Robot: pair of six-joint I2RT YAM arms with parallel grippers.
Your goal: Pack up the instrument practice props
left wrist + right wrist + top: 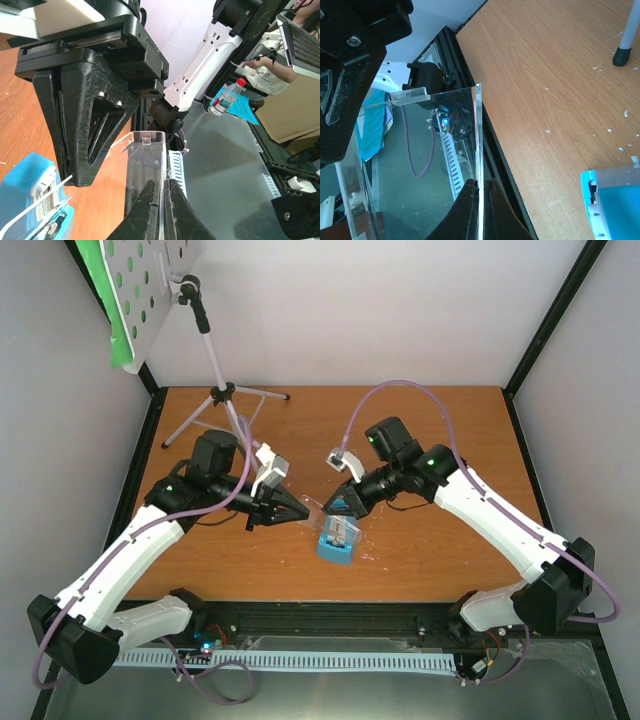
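Table view: my brown wooden table (440, 430) with two props standing on it.
The blue metronome (337, 542) sits just nearer to me than the tips of my left pincer (298, 510) and right pincer (330, 508). The silver music stand (224, 393) plants its tripod feet well beyond the left pincer, at the far left. Small white flecks (625, 114) dot the wood beside the right pincer.
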